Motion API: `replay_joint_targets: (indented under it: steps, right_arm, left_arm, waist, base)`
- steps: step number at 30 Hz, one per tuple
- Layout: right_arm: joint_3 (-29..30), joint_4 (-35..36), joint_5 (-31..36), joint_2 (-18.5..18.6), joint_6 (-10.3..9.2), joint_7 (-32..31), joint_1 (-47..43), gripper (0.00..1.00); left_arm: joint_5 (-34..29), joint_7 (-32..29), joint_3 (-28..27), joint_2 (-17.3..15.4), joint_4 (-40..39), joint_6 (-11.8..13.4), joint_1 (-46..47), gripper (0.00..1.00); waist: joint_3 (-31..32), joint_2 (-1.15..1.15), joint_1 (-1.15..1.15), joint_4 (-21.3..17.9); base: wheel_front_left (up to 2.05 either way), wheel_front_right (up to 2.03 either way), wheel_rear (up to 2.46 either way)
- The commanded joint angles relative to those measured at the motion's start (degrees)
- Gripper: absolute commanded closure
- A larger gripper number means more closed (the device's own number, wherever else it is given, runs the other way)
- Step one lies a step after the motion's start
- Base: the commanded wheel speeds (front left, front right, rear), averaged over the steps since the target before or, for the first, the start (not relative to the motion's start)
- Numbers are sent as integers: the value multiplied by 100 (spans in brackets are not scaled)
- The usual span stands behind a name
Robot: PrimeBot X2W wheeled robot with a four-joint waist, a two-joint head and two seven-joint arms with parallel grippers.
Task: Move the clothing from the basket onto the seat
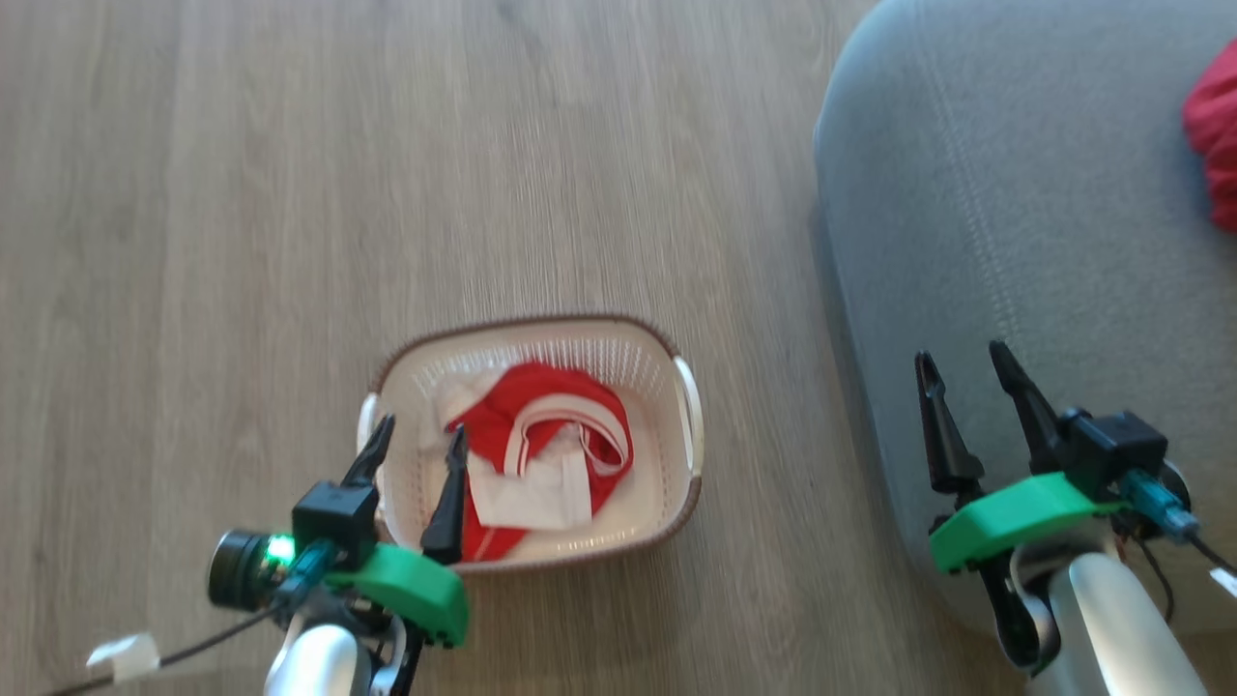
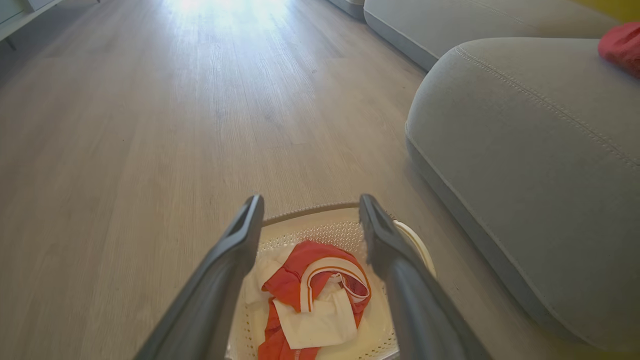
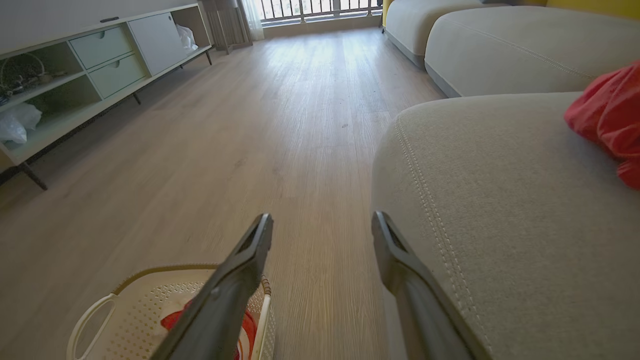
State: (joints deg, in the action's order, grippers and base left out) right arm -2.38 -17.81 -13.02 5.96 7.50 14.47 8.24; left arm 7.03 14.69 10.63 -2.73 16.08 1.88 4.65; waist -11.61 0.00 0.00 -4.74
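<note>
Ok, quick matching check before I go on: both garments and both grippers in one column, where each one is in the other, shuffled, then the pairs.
Column one
1. plain red garment
2. red and white garment
3. left gripper
4. right gripper

Column two
A. open, over the edge of the seat
B. lying in the basket
C. open, over the basket
D. lying on the seat

Pairs: 1-D, 2-B, 3-C, 4-A
</note>
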Motion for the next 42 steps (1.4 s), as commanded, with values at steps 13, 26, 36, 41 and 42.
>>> replay_joint_targets:
  steps: [13, 26, 36, 41, 42]
  right_arm:
    - [-102, 480, 101, -201, -1, 52, 738, 0]
    - [-569, 879, -32, -304, -1, 52, 1216, 0]
    - [-766, 1274, -370, -307, -1, 52, 1314, 0]
    - [-812, 1455, -428, -307, -1, 52, 1182, 0]
    - [-812, 1455, -428, -307, -1, 52, 1182, 0]
  left_arm:
    - [-680, 31, 13, -285, 817, -537, 1503, 0]
    - [-997, 31, 389, -1012, 2191, -675, 3057, 0]
    - [-1191, 31, 790, -1434, 3295, -698, 4034, 0]
    - [-1457, 31, 1196, -1484, 3817, -673, 4411, 0]
    - [-1457, 31, 1196, -1484, 3817, -673, 4411, 0]
  waist:
    - [-2188, 0, 0, -449]
    - [-3817, 0, 0, -983]
    - [-4628, 0, 0, -1173]
    - [-4770, 0, 0, -1178]
    - [-4770, 0, 0, -1178]
  base:
    - [0, 0, 0]
    - [0, 0, 0]
    - [0, 0, 0]
    - [0, 0, 0]
    - [0, 0, 0]
